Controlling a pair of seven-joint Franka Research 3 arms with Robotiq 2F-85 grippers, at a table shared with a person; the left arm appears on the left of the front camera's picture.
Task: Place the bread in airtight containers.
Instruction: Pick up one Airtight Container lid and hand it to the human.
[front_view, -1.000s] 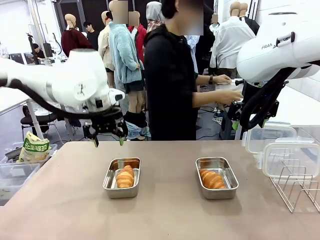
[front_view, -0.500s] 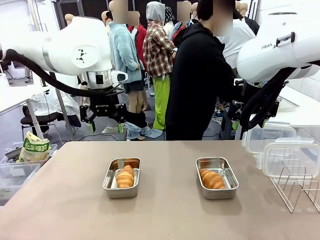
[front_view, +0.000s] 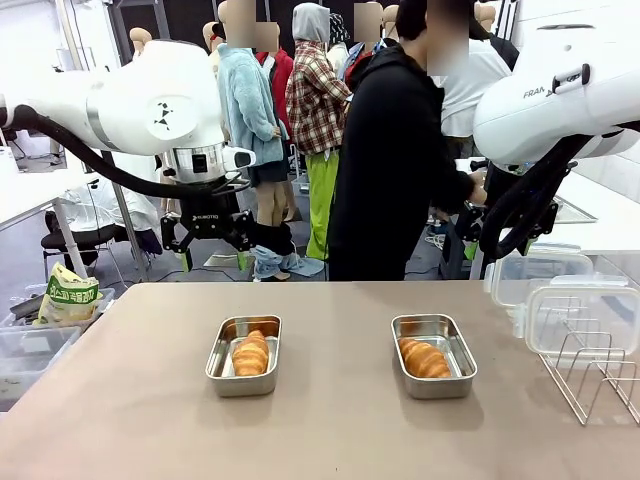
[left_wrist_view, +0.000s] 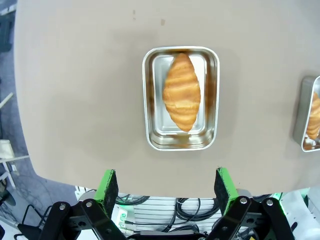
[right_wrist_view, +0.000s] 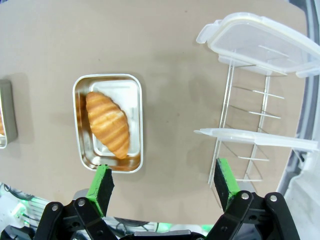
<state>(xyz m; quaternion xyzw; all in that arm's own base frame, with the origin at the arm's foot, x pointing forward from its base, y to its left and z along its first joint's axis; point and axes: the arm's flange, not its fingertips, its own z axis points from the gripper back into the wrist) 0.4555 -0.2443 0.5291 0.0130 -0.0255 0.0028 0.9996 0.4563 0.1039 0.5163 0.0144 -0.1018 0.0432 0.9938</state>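
Left croissant (front_view: 250, 353) in left pan (front_view: 216, 366), right croissant (front_view: 426, 358) in right pan (front_view: 463, 362), mid-counter (front_view: 330, 430).
Left fingers (left_wrist_view: 106, 185) and right fingers (right_wrist_view: 102, 184) hang spread, empty; clear lids (front_view: 585, 315) at 3 o'clock, not yet snapped on.

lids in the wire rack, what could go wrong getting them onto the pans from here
1. The clear lids sit in the wire rack; the open right pincer may snag a wire or drag the rack when pulling one out.
2. The right croissant lies diagonally in its pan, so a lid might pinch its ends.
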